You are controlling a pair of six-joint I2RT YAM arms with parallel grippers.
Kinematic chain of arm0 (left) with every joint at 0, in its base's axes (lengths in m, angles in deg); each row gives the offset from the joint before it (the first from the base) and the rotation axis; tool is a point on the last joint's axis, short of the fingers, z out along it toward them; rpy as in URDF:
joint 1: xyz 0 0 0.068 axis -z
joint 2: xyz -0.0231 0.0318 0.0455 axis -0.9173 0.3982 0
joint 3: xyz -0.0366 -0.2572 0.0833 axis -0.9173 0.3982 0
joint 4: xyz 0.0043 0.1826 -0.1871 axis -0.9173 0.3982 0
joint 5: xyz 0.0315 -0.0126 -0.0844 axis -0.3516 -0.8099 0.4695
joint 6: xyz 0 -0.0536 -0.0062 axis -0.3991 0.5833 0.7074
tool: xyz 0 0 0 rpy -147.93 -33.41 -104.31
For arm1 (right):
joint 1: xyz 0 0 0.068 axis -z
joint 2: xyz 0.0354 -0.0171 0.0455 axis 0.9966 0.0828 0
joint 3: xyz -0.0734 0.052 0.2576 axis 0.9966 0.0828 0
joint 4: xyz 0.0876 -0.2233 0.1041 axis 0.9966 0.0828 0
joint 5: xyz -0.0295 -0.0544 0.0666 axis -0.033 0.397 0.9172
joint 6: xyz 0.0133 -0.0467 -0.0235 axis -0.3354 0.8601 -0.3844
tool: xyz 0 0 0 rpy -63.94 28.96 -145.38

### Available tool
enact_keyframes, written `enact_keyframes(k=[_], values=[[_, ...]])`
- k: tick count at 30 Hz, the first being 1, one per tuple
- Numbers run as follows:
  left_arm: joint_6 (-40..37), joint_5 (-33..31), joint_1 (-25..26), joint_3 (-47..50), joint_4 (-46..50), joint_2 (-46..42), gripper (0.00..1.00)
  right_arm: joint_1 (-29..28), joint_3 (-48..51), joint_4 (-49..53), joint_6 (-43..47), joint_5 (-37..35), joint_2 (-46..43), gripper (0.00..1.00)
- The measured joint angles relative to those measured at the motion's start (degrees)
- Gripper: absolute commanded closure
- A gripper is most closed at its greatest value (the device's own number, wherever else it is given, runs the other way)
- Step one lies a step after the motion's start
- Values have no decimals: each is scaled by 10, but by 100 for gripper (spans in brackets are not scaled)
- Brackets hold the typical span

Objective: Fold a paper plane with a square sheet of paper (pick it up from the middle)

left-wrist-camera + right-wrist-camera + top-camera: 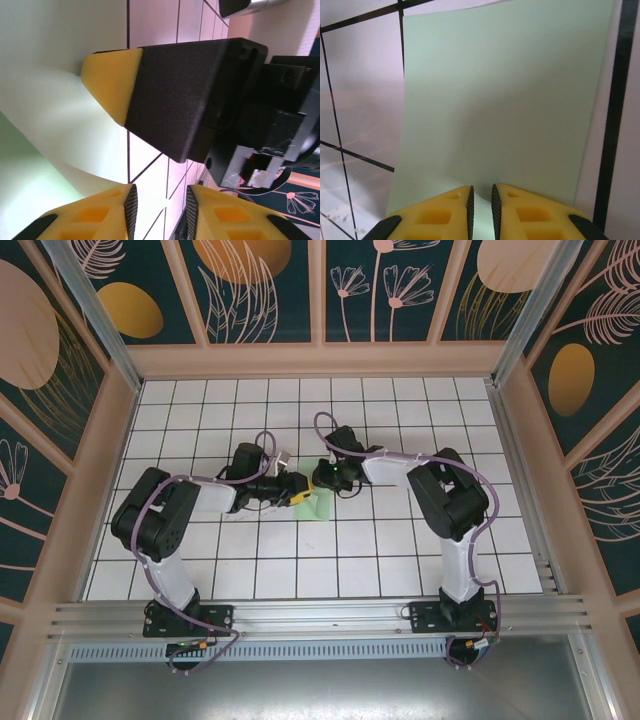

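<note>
A pale mint-green sheet of paper [318, 508] is seen on the white gridded tabletop [400, 570], about its middle; from above it reads as a small rectangle (creased shapes, if any, cannot be made out at that size). Both arms are bent inward toward the sheet, one from each side.

The right gripper [322, 480] is set over the sheet's middle; in the right wrist view its yellow fingers [445, 215] are held only a narrow slit apart, and green paper is seen in the slit; whether the sheet is pinched there or merely pressed cannot be told. Beyond those fingers the sheet is spread smooth across the tiles. In the left wrist view one black, yellow-tipped fingertip [112, 82] of that gripper is seen touching the paper's surface.

The left gripper [298, 497] is placed at the sheet's left edge; its jaws are parted, bare tile and a grid line are seen between them, and nothing is grasped. Beside its left finger the paper is seen bowed rather than flat.
</note>
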Motion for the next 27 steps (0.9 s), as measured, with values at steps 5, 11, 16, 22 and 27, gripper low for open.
enact_keyframes(k=[5,11,16,22,27], values=[[0,-9,0,0,0,17,76,13,22,-12,-6,28,-21,71],[0,-19,0,0,0,20,80,26,75,-38,-6,56,-112,63],[0,-23,0,0,0,20,82,26,125,-67,-9,92,-158,61],[0,-29,0,0,0,20,82,25,170,-82,-19,126,-159,61],[0,-30,0,0,0,20,83,21,171,-101,-24,144,-156,62]])
